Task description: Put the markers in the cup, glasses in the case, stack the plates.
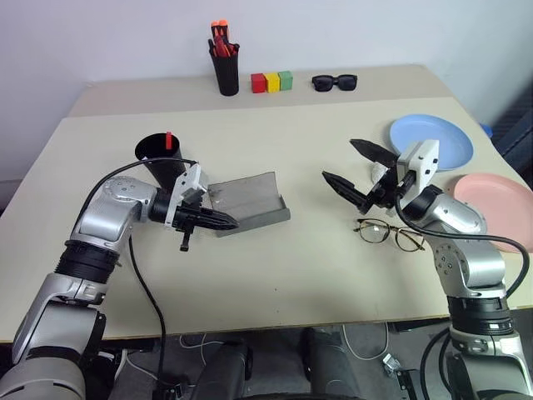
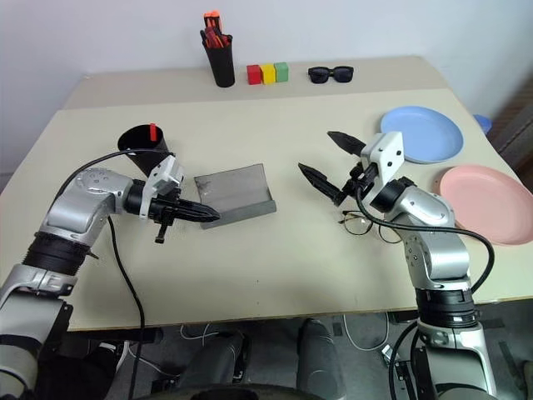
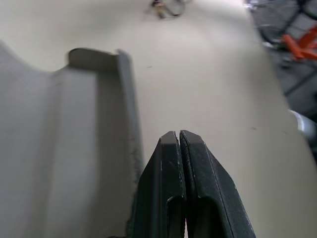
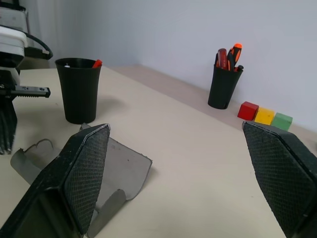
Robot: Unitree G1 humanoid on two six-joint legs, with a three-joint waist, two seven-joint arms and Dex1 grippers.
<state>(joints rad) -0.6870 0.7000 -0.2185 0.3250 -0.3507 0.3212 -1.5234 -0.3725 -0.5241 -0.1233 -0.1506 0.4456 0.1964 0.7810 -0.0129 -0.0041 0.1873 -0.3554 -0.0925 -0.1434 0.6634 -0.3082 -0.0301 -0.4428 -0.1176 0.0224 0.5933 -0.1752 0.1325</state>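
Glasses (image 1: 390, 232): on table (image 1: 275, 275), near edge, under right pincer (image 1: 360, 169), spread and empty; not yet cased. Case (image 1: 248, 203): open, mid-table, nothing inside. Left pincer (image 1: 223, 222): pressed together, empty, at case's front edge. Marker (image 1: 168, 140): red tip above cup (image 1: 161, 156) rim, apparently deposited. Plates, blue (image 1: 433, 140) and pink (image 1: 498, 200): side by side, unstacked.

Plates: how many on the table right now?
2. A light blue plate sits at the far right of the table, and a pink plate lies nearer, by the right edge. They are unstacked.
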